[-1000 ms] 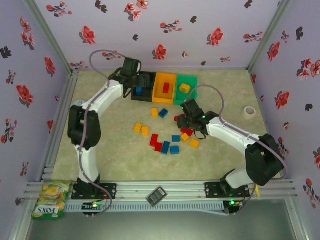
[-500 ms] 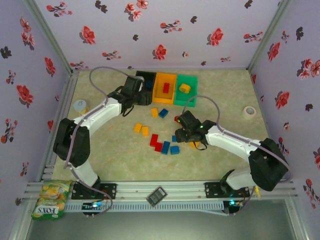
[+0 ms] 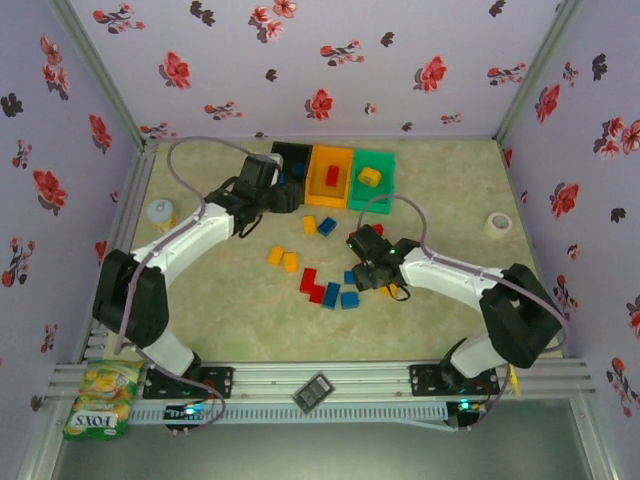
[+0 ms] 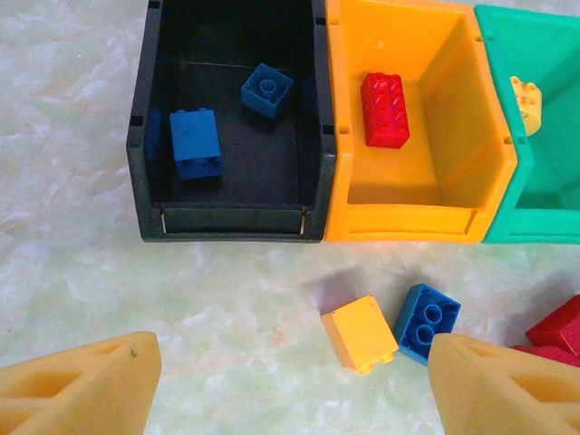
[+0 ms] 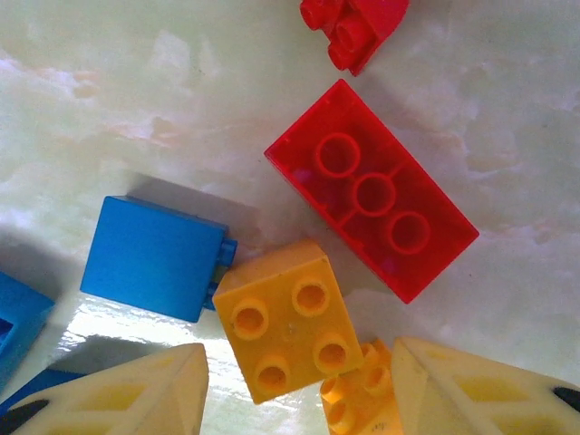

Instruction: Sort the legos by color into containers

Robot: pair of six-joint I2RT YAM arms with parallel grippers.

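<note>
The right gripper (image 5: pixel 299 403) has its foam fingers spread and holds nothing, above the marbled tabletop (image 5: pixel 507 118). A square yellow-orange plastic brick (image 5: pixel 283 331) sits studs-up partly in the gap, and a second yellow-orange brick (image 5: pixel 358 399) touches it at 5 o'clock. An oblong red brick (image 5: pixel 372 213) lies just beside at 1 o'clock, and a blue brick (image 5: pixel 159 258) at 10 o'clock.

The left gripper (image 4: pixel 290 390) is also spread and empty. At its 1 o'clock, a yellow-orange block (image 4: pixel 361 333) lies just beside a blue studded block (image 4: pixel 426 322).

Beyond them, from left to right:
- the black plastic bin (image 4: pixel 236 222) holds two blue bricks (image 4: pixel 195 143)
- the orange bin (image 4: pixel 408 222) holds one red brick (image 4: pixel 385 109)
- the green bin (image 4: pixel 544 227) holds one yellow brick (image 4: pixel 526 95)
</note>
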